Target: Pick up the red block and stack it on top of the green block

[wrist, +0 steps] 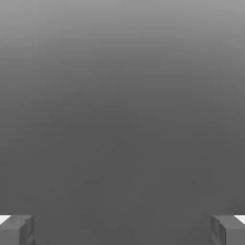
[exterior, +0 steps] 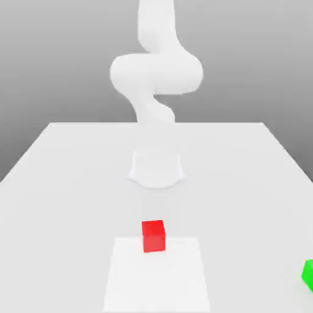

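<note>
The red block (exterior: 153, 236) rests on the white table, near the front in the exterior view. The green block (exterior: 309, 274) sits far toward the exterior view's right, cut by the picture's edge. The white arm (exterior: 156, 73) rises behind the red block, and runs out of the top of the exterior view, its hand out of sight there. In the hand view my gripper (wrist: 122, 230) is open. Its two grey fingertips (wrist: 16, 229) stand wide apart with nothing between them, and only plain grey lies beyond them.
The table (exterior: 61, 183) is a wide white surface whose far edge runs behind the arm. A paler square patch (exterior: 156, 281) lies under and in front of the red block. A broad stretch of table separates the two blocks.
</note>
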Controlling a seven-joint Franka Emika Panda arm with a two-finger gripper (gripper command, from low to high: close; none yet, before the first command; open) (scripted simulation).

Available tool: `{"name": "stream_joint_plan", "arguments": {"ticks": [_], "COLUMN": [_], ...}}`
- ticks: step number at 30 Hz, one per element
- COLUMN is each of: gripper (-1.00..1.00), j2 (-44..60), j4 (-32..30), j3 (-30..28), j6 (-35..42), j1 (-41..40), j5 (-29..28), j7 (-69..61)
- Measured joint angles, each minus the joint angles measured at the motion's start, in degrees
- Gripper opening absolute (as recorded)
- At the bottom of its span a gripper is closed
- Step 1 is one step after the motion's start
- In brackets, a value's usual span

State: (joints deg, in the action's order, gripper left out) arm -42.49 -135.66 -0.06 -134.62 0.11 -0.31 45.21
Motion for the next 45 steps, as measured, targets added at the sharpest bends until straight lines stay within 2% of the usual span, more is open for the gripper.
{"name": "stream_joint_plan", "arguments": {"ticks": [16, 19, 23, 24, 31, 39, 45], "gripper": [0.00, 0.00, 0.00, -1.00, -1.00, -1.00, -1.00], "j2": [28.92, 40.51, 49.94, 51.62, 51.86, 36.79, 40.88], "j4": [-30.54, -32.64, -31.95, -31.74, -31.73, -33.80, -23.48], "j3": [-2.59, -2.31, -0.76, -0.45, -0.37, -0.25, 4.81], "j6": [-23.58, -32.55, -40.49, -41.94, -42.15, -29.14, -22.82], "j1": [1.09, 0.94, -0.33, -0.63, -0.74, -1.08, 5.65], "j5": [-1.24, -0.19, 1.11, 1.24, 0.99, 0.11, 0.31], "j7": [-6.36, -8.01, -9.11, -9.22, -9.01, -8.35, 1.91]}}
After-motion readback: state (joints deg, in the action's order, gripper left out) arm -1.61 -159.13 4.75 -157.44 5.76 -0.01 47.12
